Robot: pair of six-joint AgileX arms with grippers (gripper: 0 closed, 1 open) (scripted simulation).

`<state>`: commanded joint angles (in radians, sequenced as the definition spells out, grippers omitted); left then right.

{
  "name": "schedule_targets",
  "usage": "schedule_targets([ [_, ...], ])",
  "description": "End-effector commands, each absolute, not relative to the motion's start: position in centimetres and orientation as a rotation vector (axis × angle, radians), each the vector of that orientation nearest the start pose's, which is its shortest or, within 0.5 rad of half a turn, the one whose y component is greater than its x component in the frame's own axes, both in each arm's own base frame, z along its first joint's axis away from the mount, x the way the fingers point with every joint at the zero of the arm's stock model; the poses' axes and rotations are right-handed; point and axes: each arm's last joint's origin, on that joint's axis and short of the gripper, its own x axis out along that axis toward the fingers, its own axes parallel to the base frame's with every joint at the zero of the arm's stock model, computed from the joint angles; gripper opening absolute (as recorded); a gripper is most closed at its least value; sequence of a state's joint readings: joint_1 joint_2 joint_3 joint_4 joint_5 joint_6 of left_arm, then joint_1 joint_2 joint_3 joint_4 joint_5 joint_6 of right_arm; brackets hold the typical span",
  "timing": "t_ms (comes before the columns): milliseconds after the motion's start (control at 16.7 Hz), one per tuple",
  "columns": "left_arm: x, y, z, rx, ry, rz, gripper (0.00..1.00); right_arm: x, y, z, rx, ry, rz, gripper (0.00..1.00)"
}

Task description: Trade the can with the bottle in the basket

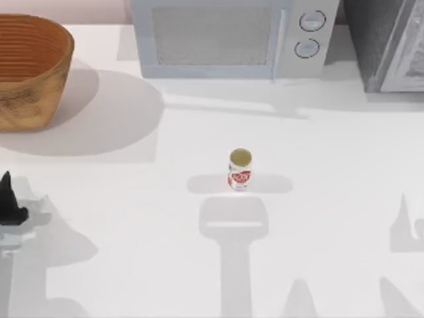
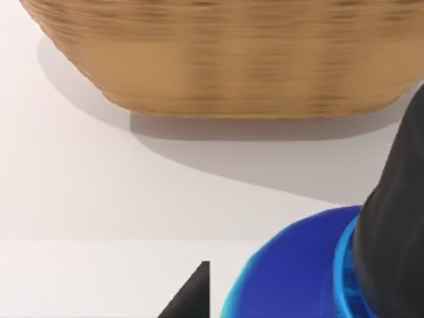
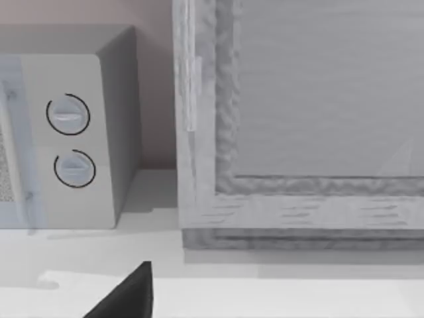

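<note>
The left arm's black end effector (image 1: 10, 202) sits at the far left edge of the top view, low over the white surface (image 1: 331, 146). In the left wrist view its dark fingers (image 2: 394, 232) close on a small bottle with a deep blue body and a bright teal-cyan ring (image 2: 298, 271), one finger pressed against the ring. One dark fingertip (image 3: 129, 295) of the right arm's end effector juts into the right wrist view.
</note>
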<state>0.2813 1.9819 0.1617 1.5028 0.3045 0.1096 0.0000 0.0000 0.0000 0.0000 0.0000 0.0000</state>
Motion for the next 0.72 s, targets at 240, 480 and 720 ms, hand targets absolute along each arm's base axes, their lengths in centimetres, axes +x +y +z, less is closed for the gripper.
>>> schedule_targets([
  [240,21.43,5.30,5.85,0.005,0.299,-0.020,0.25,10.57,-0.12,16.00,0.000,0.000,0.000,1.00],
  [480,21.43,5.30,5.85,0.005,0.299,-0.020,0.00,10.57,-0.12,16.00,0.000,0.000,0.000,1.00],
  [720,21.43,5.30,5.85,0.005,0.299,-0.020,0.00,10.57,-0.12,16.00,0.000,0.000,0.000,1.00],
])
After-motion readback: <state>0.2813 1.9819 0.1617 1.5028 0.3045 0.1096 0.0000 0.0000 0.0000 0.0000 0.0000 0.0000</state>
